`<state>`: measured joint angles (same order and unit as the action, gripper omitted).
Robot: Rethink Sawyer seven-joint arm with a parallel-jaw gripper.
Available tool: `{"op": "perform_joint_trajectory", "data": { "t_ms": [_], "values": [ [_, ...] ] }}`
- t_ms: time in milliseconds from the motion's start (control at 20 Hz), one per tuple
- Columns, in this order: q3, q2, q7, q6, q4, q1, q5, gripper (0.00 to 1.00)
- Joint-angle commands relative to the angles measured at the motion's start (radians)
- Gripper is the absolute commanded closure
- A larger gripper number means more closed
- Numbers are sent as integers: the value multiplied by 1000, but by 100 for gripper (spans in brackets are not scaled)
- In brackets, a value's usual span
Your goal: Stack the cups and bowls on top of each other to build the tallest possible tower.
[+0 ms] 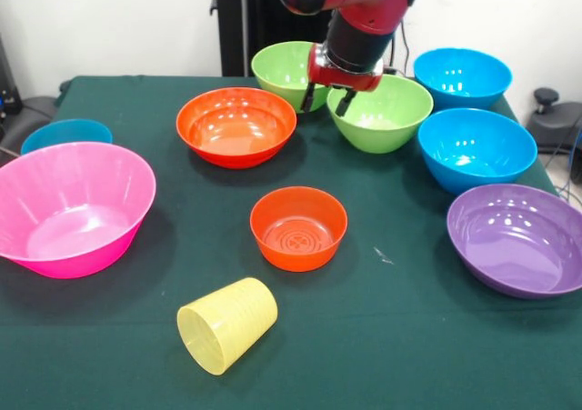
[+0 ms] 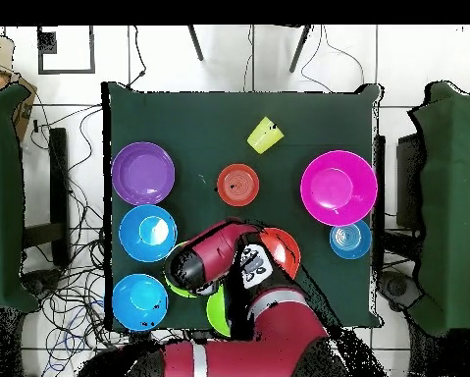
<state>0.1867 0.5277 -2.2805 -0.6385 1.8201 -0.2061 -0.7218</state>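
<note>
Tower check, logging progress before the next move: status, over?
Gripper empty, fingers open, hovering between two lime green bowls. No tower; every bowl separate. Cup on its side, near edge. Nothing blocking.

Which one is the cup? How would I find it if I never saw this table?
Start at the big pink bowl at one side of the green table. Just past it, near the middle of the table, sits the small orange bowl, and the cup lies beside that. It is the only pale yellow thing, ribbed, taller than wide, and tipped on its side.
</note>
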Motion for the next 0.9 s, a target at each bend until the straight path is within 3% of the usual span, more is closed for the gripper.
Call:
{"op": "perform_joint_trajectory", "data": {
  "t_ms": [50, 900],
  "values": [
    [9, -15, -11, 74, -65, 20, -44, 0],
    [-37, -69, -52, 84, -125, 85, -38, 0]
  ]
}}
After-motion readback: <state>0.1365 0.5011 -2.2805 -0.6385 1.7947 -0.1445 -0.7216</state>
